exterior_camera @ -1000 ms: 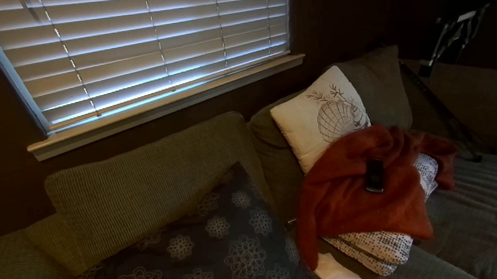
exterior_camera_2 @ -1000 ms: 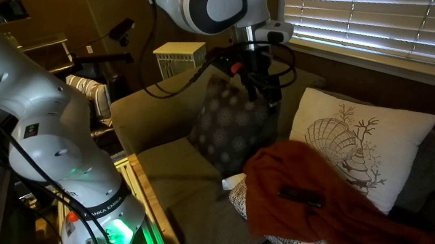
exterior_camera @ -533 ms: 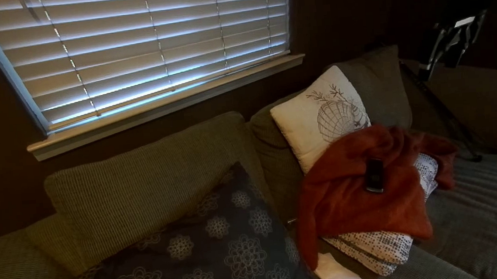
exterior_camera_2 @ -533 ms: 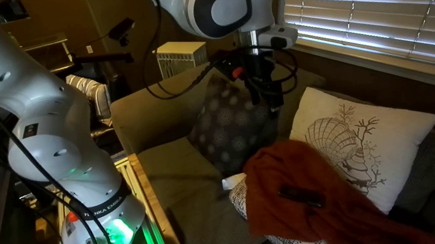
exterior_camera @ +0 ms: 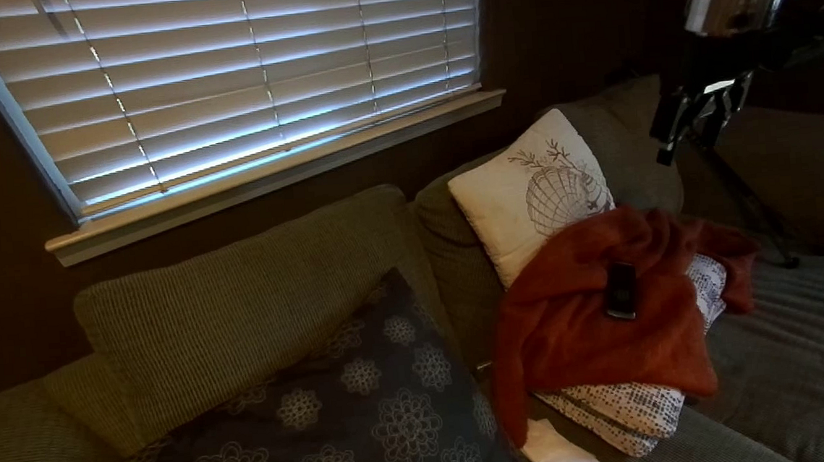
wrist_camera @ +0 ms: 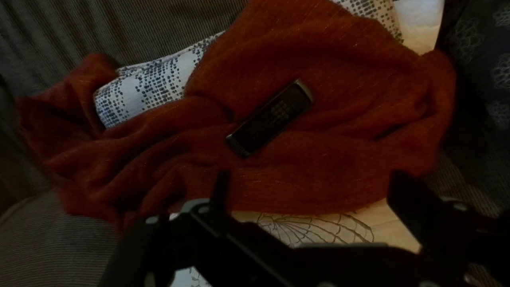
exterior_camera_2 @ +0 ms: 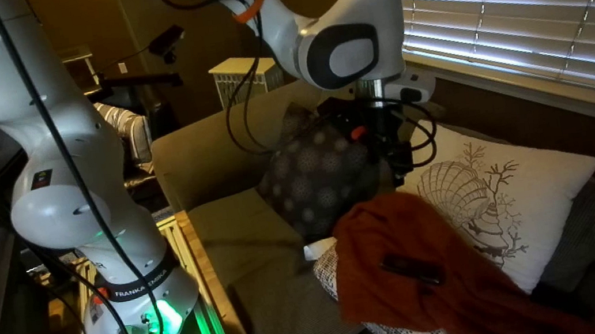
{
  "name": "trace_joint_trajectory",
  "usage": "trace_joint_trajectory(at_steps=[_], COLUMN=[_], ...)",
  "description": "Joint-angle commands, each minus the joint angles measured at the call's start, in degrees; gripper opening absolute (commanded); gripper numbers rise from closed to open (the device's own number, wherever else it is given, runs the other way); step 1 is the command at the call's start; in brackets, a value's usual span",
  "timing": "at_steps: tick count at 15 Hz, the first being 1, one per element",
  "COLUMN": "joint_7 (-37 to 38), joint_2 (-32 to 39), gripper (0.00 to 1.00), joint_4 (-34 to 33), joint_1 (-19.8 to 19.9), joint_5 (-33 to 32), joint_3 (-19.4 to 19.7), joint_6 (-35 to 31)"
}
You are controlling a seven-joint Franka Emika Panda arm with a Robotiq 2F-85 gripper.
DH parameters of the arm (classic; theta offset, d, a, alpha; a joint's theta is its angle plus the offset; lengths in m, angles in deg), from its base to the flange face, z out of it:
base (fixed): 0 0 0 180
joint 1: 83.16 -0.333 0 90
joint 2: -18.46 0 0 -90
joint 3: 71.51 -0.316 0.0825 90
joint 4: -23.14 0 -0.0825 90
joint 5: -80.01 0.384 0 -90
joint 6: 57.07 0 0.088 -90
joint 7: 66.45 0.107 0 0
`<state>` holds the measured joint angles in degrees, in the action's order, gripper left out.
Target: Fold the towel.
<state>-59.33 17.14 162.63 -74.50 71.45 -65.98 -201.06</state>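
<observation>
Fingers [wrist_camera: 410,201] spread wide and aimed downward, the bent arm [exterior_camera_2: 343,58] hangs close to the shell pillow [exterior_camera_2: 504,190], with the rust-red towel [exterior_camera_2: 445,306] rumpled just in front of that pillow.

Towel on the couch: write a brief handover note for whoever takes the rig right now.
Gripper: open, holding nothing, above the rust-red towel and not touching it.
Towel: rumpled, draped over dotted white fabric, with a black handheld device, perhaps a remote, lying on it.
Done: no neat fold shows.
Left: the whole fold. I'd probably take the device off first, then grip a towel edge.
</observation>
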Motion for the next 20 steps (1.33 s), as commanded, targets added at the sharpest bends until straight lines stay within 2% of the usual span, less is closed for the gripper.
trace_joint_trajectory(at_steps=[1, 4, 10, 20], joint_7=[-0.1, -0.9, -4.6, 1.6], joint_2=[8.8, 14.8, 24.0, 33.8], gripper=[1.00, 1.00, 1.00, 1.00], joint_4=[-5.1, -8.5, -16.4, -26.5], joint_1=[-0.5, -0.4, 1.5, 1.4], joint_5=[1.7, 4.1, 12.6, 18.0], joint_3=[0.8, 0.9, -0.6, 0.1], joint_6=[-3.5, -5.4, -3.6, -3.3])
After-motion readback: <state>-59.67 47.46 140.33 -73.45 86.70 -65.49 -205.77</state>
